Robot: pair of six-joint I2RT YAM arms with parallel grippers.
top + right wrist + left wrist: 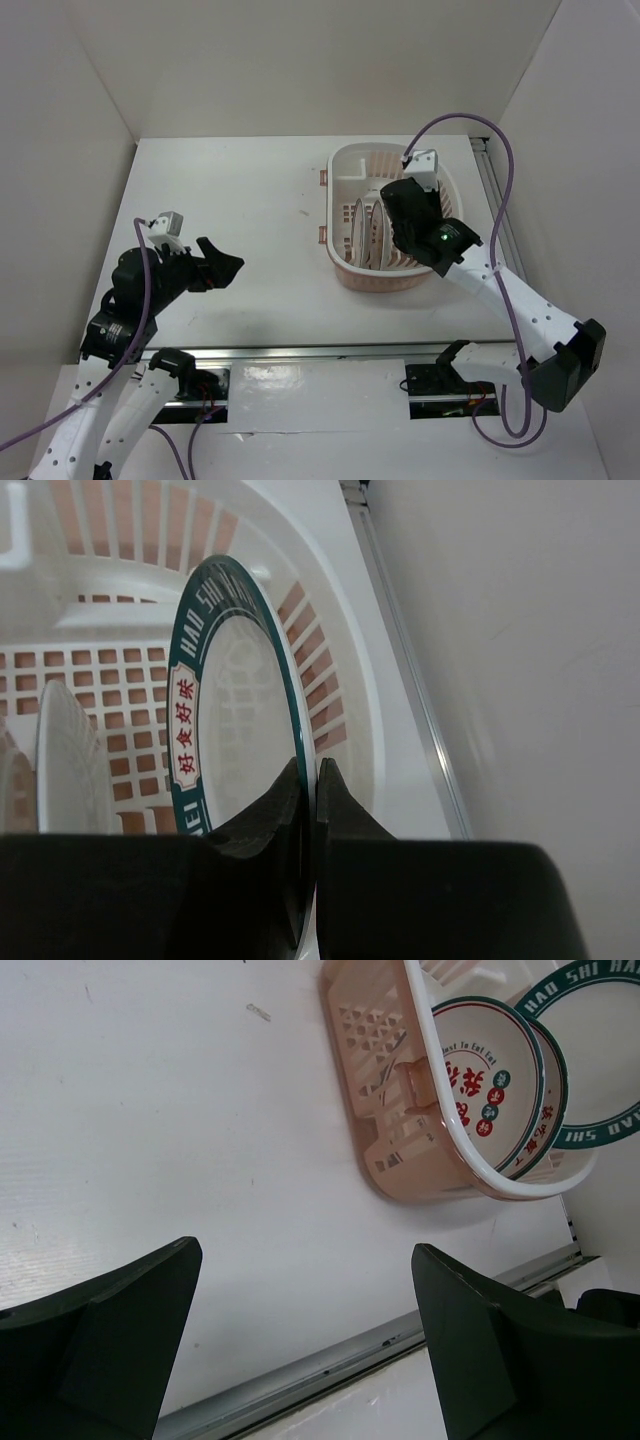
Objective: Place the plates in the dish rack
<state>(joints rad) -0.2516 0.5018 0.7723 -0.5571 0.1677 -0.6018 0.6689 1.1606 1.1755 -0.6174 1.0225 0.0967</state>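
The pink and white dish rack stands at the back right of the table. Two plates stand on edge inside it. My right gripper is above the rack, shut on the rim of the teal-ringed plate, which it holds upright; its fingertips pinch the edge. Another white plate stands to the left of it. My left gripper is open and empty above the table at the left. Its wrist view shows the rack, the red-marked plate and the teal-ringed plate.
White walls enclose the table on the left, back and right. A metal rail runs along the near edge and another along the right side, close to the rack. A purple cable loops above the right arm.
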